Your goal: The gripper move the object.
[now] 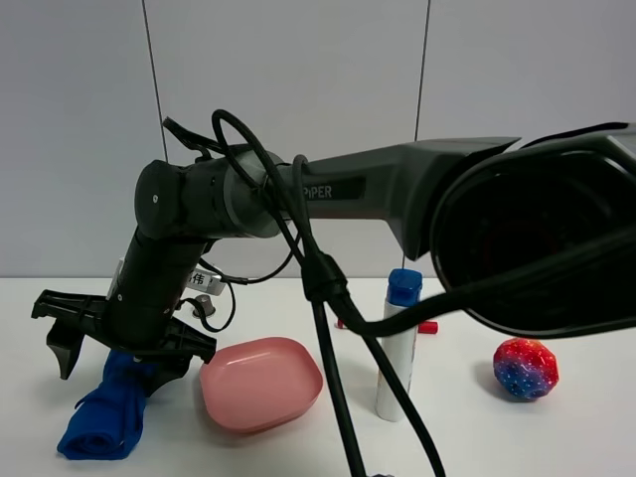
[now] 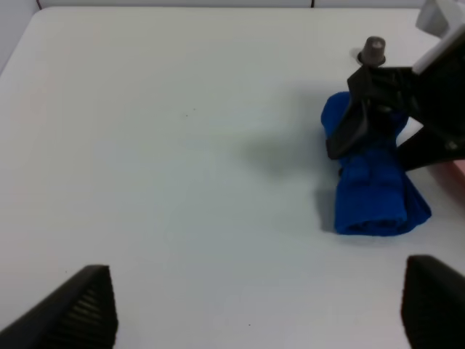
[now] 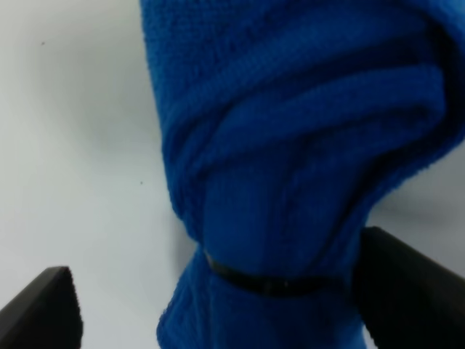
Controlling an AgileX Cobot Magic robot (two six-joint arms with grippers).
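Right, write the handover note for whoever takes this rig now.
Right tool: open, straddling the rolled blue towel, not closed on it.
Left tool: open, holding nothing, above the table, off to one side of the towel.
Towel: lying on the table beside the pink bowl.
Done: right tool is positioned over the towel.
Left: close on the towel, lift it, move it.

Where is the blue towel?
The blue towel lies front left in the high view, just left of the pink bowl, under the right end effector.
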